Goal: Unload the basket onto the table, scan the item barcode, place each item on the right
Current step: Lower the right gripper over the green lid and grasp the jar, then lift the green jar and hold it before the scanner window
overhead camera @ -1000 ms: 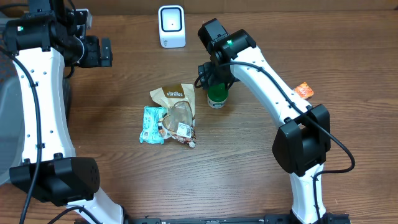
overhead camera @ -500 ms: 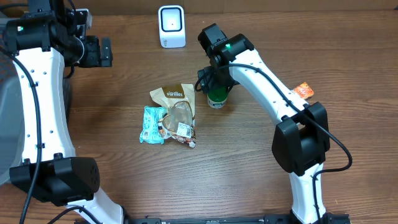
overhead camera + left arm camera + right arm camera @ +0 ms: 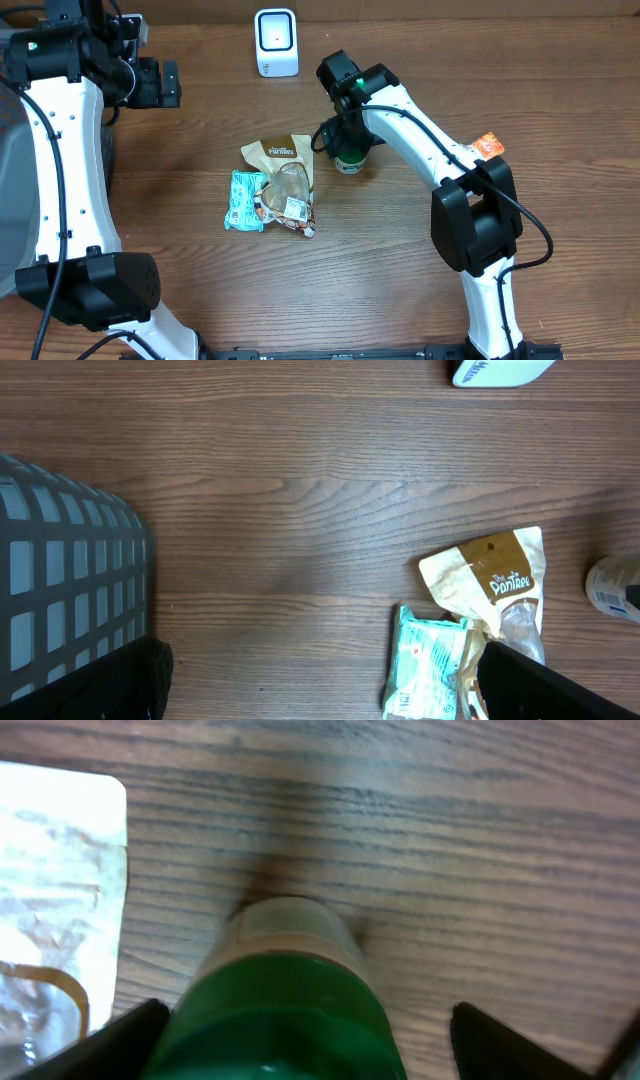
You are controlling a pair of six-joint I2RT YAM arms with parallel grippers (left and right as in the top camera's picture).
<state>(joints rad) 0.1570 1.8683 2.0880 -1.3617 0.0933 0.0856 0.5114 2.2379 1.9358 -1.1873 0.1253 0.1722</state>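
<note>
**Asker:** Where is the bottle, and how does it stand?

**Describer:** The bottle [image 3: 349, 160] stands upright near the middle of the bench [image 3: 200, 290], its long axis vertical and its green cap up. The right hand [image 3: 305, 1020] straddles it, fingers apart, not yet clamped.

**Asker:** What's around it?

**Describer:** A brown pouch [image 3: 281, 156] lies just beside it on the left, with a teal packet [image 3: 245, 199] beyond. The white scanner [image 3: 276, 42] stands further back, bare wood between. The left hand [image 3: 170, 85] is wide open and empty, well apart.

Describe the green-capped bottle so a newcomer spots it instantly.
Find the white scanner at the table's far side, then come toward the arm bases, slightly right. The bottle stands upright inside the open right gripper, right of the snack packets. It's the only round, green-topped item; its neighbours are flat pouches.
</note>
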